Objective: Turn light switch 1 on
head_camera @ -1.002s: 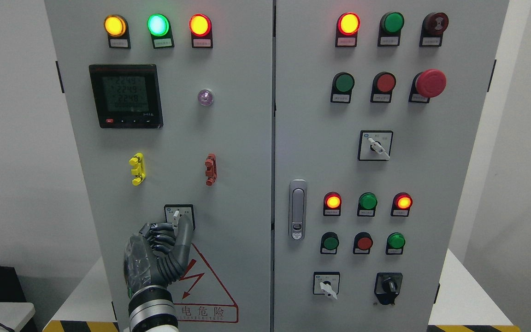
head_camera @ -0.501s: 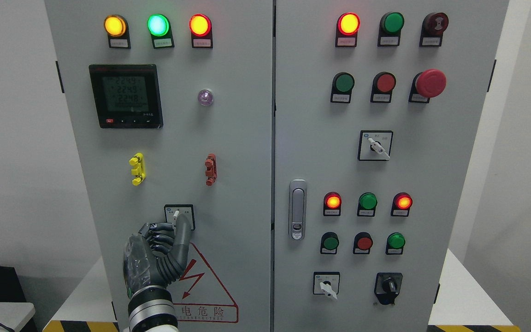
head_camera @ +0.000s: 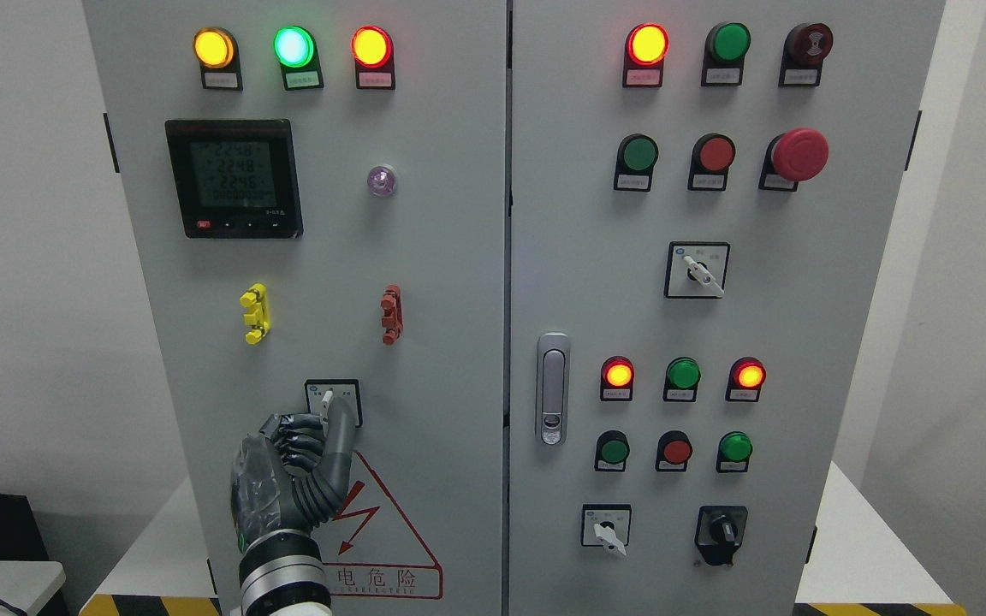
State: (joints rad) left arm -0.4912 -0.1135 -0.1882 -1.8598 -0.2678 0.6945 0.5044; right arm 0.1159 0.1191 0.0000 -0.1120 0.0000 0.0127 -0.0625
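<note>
Head view, left hand (head_camera: pixel 288 479) fingers clenched beside rotary switch (head_camera: pixel 332 402), warning label (head_camera: pixel 386 547) reading 电危险

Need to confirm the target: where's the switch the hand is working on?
In the head view, the switch sits low on the left door, above the warning triangle and below the yellow and red clips; the left hand grips its lever.

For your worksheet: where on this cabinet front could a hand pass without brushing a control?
Bare panel lies between the red clip and the door handle. It is crowded around the rotary switch, where the left robot hand sits.
</note>
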